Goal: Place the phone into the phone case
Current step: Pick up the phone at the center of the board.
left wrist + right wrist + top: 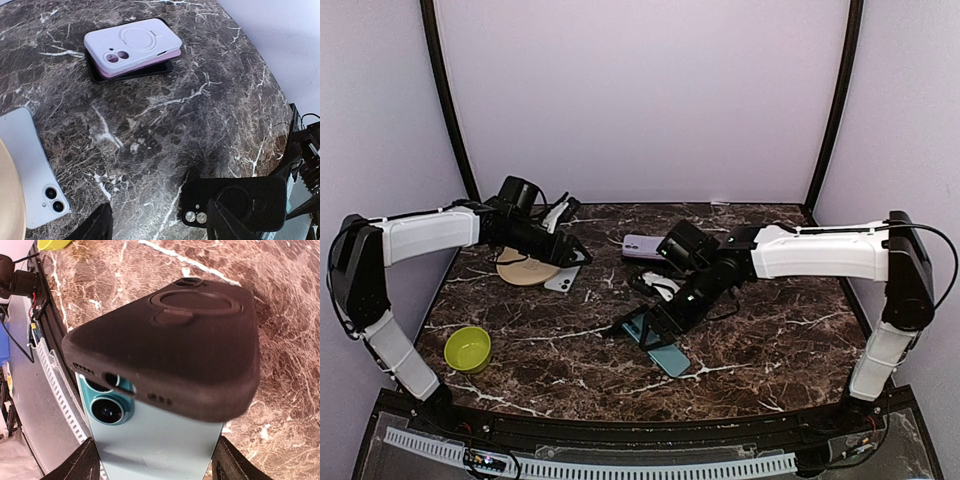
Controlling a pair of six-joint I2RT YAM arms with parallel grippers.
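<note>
My right gripper is shut on a teal phone, back side up, with one finger on each long edge. A black phone case lies tilted over the phone's camera end, its port end overlapping the lenses. In the top view the right gripper is at mid-table, with the teal phone sticking out toward the front and the black case to its left. My left gripper is open and empty at the back left. In its own view the left gripper hovers over bare marble, with the black case to its right.
A lilac case stacked on a pink phone and a dark one lies at the back centre. A white phone lies against a wooden plate. A green bowl sits at the front left.
</note>
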